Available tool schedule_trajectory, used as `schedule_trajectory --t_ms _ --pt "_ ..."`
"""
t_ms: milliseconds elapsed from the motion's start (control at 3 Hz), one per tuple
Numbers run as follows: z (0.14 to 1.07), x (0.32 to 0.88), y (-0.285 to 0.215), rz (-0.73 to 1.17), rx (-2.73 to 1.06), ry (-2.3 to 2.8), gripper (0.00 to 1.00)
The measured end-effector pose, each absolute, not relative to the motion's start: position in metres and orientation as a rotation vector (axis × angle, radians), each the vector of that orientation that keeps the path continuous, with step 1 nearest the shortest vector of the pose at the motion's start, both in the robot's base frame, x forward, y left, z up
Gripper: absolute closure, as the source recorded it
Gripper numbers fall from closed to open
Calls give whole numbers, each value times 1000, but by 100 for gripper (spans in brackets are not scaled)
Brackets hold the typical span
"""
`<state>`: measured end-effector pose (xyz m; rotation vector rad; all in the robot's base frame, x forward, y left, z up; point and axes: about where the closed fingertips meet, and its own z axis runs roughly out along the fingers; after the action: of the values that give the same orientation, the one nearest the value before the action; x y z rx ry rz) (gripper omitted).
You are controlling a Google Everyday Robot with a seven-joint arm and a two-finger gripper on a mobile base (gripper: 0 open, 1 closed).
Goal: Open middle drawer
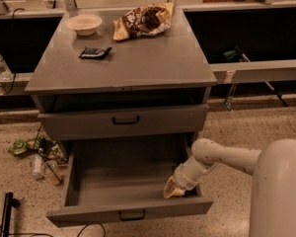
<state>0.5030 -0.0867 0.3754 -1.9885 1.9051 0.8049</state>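
The middle drawer (89, 215) is a wide grey metal drawer and stands pulled well out of the cabinet toward the camera. Its deep grey tray (123, 181) shows nothing inside but my gripper. A small black bar handle (132, 215) sits at the centre of its front panel. My gripper (171, 190) is inside the tray at the front right corner, close behind the front panel. My white arm (222, 157) reaches in over the drawer's right side.
The drawer above (126, 120) is shut. On the cabinet top (138, 68) lie a white bowl (84, 23), a chip bag (144, 19) and a small dark packet (94, 52). Litter (39, 154) lies on the floor at the left, near a black pole (7, 211).
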Motion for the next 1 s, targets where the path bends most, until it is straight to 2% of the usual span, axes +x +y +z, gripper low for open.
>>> schedule_trajectory --t_ms 333,1000 --pt "379 486 -89 828 -1971 1938 100" --pt "473 514 -116 447 -1825 1784 100"
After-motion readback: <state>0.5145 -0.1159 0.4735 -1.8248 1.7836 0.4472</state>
